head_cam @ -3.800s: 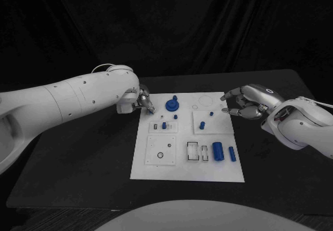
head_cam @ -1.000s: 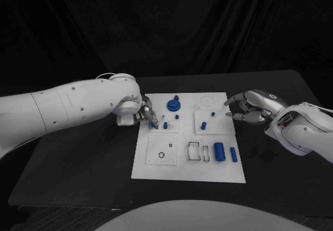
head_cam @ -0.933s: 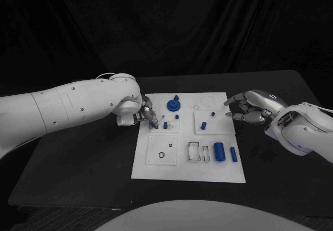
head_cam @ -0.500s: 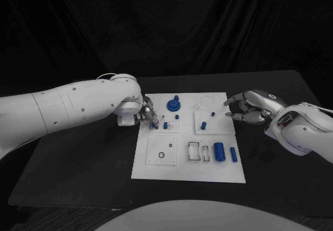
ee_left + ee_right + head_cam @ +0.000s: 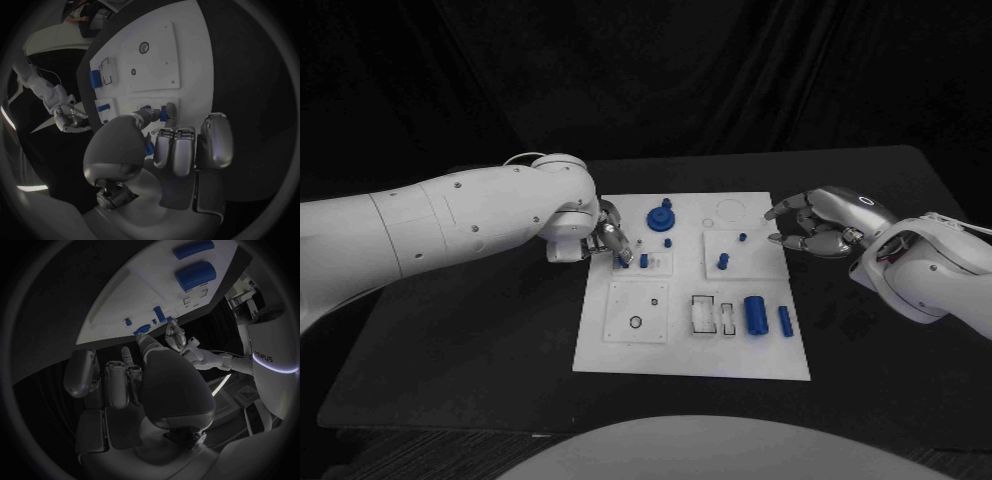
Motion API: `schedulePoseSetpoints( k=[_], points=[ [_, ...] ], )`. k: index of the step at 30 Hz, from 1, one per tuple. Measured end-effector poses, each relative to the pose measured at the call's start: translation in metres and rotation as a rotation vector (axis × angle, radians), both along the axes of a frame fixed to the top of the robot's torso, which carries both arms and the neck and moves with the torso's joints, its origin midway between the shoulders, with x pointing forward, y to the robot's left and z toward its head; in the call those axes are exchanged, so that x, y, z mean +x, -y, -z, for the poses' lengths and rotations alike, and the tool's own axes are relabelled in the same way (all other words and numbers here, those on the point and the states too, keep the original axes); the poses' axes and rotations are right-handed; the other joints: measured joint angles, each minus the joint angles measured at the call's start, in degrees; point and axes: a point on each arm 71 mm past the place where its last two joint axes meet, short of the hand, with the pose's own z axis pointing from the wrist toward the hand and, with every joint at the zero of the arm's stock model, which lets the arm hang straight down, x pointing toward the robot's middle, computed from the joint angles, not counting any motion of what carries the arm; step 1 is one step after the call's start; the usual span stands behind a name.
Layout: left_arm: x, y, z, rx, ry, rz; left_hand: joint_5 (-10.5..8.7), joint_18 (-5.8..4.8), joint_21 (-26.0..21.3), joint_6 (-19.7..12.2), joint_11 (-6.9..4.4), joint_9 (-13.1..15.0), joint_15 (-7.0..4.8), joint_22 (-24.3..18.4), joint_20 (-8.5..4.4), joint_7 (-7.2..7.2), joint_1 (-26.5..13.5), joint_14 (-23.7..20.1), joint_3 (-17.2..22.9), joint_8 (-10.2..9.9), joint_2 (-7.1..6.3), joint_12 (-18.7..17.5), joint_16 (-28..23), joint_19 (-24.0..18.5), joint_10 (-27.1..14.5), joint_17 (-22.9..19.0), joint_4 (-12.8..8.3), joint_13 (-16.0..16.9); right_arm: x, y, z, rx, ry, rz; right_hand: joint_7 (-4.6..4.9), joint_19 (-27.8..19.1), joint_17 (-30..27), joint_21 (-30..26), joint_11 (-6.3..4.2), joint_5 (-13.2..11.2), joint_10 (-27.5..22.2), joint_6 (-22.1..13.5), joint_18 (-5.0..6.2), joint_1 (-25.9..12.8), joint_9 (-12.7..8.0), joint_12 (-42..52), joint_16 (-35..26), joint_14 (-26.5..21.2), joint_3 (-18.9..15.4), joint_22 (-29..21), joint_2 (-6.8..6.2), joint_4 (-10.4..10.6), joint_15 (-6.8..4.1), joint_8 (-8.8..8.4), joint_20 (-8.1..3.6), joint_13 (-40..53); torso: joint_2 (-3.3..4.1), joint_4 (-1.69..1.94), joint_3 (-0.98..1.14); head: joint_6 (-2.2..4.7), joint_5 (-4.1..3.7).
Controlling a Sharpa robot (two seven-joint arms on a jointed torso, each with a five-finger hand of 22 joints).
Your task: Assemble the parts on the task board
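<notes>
While upright in task board: blue parts.

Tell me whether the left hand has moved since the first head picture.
Yes. The left hand has come nearer the robot along the task board's left edge, from beside the far corner to the small plate with the blue pegs.

Dim scene; the white task board stands bright against black surroundings. Wrist views bend edges, darkening toward the rim.
</notes>
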Motion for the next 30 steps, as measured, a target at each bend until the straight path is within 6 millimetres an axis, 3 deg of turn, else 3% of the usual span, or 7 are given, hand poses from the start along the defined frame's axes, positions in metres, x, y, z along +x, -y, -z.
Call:
schedulePoseSetpoints(
  k=[17,21,23,24,27,30],
  points=[
    [-0.0003,0.0009,0.0008,0.001,0.0,0.002,-0.12,0.0,0.0,0.3,0.0,0.0,0.0,0.0,0.0,-0.06,-0.3,0.0,0.0,0.0,-0.3,0.0,0.0,0.0,0.0,0.0,0.0,0.0,0.0,0.0,0.0001,0.0,0.0,0.0,0.0,0.0,0.0,0.0,0.0,0.7,0.0,0.0,0.0,0.0,-0.2,0.0,0.0,0.2,0.2,0.0,0.0,-0.2,0.16,0.0,0.0,0.0,-0.02,-0.01,0.01,0.0,0.08],
    [-0.0001,0.0005,0.001,0.002,0.0,0.002,-1.49,0.0,0.0,0.4,0.0,0.0,0.0,0.0,0.0,-0.02,-0.7,0.0,-0.2,0.0,0.08,0.0,0.0,0.0,0.0,0.0,-0.2,0.0,0.0,0.0,0.0002,0.0,-0.001,0.0,0.0,0.0,0.0,0.0,0.0,0.9,0.0,0.0,0.0,0.0,-0.2,0.0,0.0,0.2,0.3,0.0,0.0,-0.3,0.16,0.0,0.0,0.0,-0.02,-0.02,0.0,0.0,0.1],
    [-0.0001,0.0004,0.0011,0.002,0.0,0.001,-3.23,0.01,-0.1,0.5,0.0,0.0,0.0,0.0,0.0,-0.1,-1.0,0.0,-0.7,-0.1,0.37,0.0,0.0,0.0,0.0,0.0,-0.2,0.0,0.0,0.0001,0.0003,0.0,-0.001,0.0,0.0,0.0,0.0,0.0,0.0,0.9,0.0,0.0,0.0,0.0,-0.2,0.0,0.0,0.2,0.3,0.0,0.0,-0.3,0.16,0.0,0.0,0.0,-0.02,-0.03,-0.01,0.0,0.07],
    [0.0,0.0,0.0011,0.002,0.0,0.001,-6.19,0.0,-0.3,0.7,0.0,-0.1,0.0,0.0,0.0,-0.52,-1.6,0.0,-1.5,-0.2,0.93,0.0,0.0,0.0,0.0,0.0,0.4,0.0,0.0,0.0001,0.0004,-0.001,-0.001,0.0,0.01,0.0,0.0,0.0,0.0,0.9,0.0,0.0,0.0,0.0,-0.2,0.0,0.0,0.2,0.3,0.0,0.0,-0.3,0.16,0.0,0.0,0.0,-0.02,-0.03,-0.02,0.0,0.06],
    [0.0,-0.0009,0.0017,0.003,-0.001,-0.001,-10.43,0.0,-0.7,1.1,0.0,-0.5,0.0,0.0,0.0,-1.32,-3.5,0.0,-4.0,-0.6,1.32,-0.2,0.0,0.0,0.0,0.0,2.4,0.0,0.0,0.0002,0.0007,-0.001,-0.002,0.001,0.2,0.0,0.0,0.0,0.0,1.3,0.0,0.2,0.0,0.0,-0.2,0.0,0.0,0.2,0.3,0.0,-0.01,-0.3,0.16,0.0,0.0,0.0,-0.01,-0.02,-0.04,0.0,0.08],
    [0.0001,-0.0017,0.0025,0.005,-0.001,-0.002,-14.13,0.01,-0.7,1.3,0.0,-1.1,0.0,0.0,0.0,-0.88,-5.2,0.0,-7.1,-1.3,0.99,-0.2,0.0,0.0,0.0,0.0,4.3,0.0,-0.0001,0.0,0.0012,-0.001,-0.003,0.0,0.21,0.0,0.0,0.0,0.0,1.3,0.0,0.2,0.0,0.0,-0.3,0.0,0.0,0.2,0.5,0.0,-0.01,-0.5,0.16,0.0,0.0,0.0,0.01,-0.02,-0.06,0.0,0.14]
  ],
)
